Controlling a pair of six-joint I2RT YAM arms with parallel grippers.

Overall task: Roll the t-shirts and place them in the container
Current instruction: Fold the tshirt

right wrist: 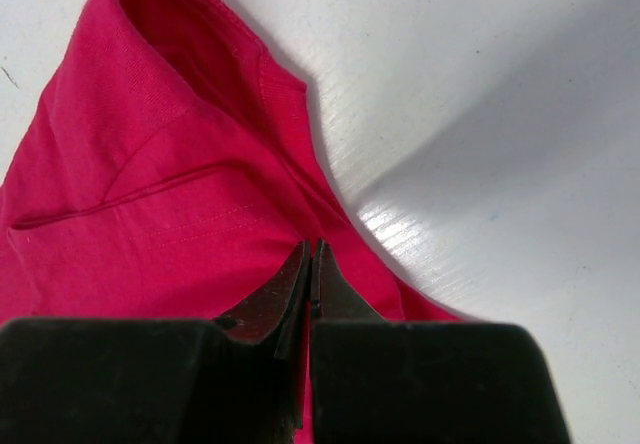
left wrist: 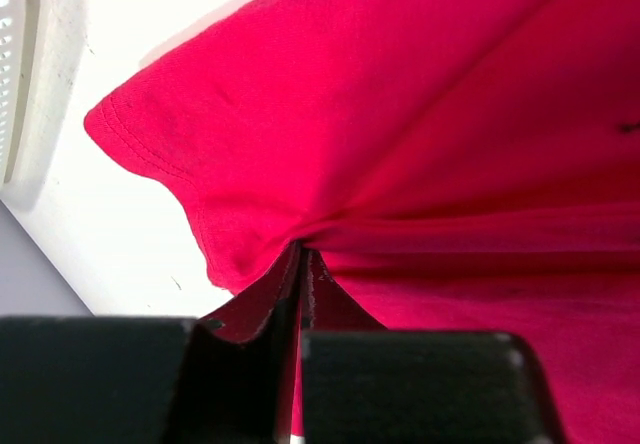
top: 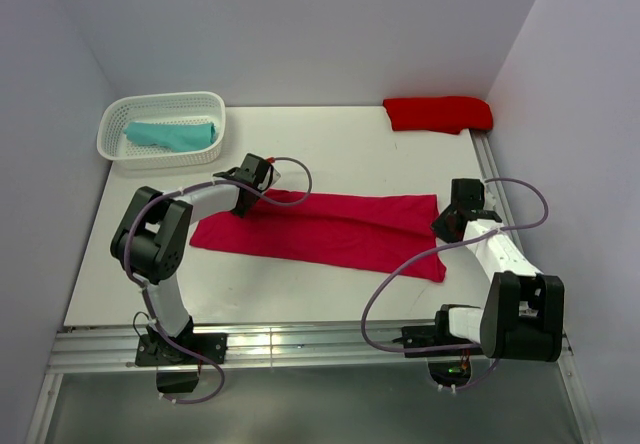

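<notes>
Far edge of crimson t-shirt [left wrist: 420, 114] gathered into a fold, pinched in left gripper [left wrist: 301, 264], jaws nearly together. White table [left wrist: 90, 214] left of shirt; beyond it, possibly a basket rim [left wrist: 8, 64].

1. You have a white lattice basket [top: 170, 157] sitting at the far left corner of the white table [top: 340, 149].
2. You see pale walls [top: 300, 24] closing the table in on three sides.
3. A metal rail [top: 320, 342] runs along your near edge.
</notes>
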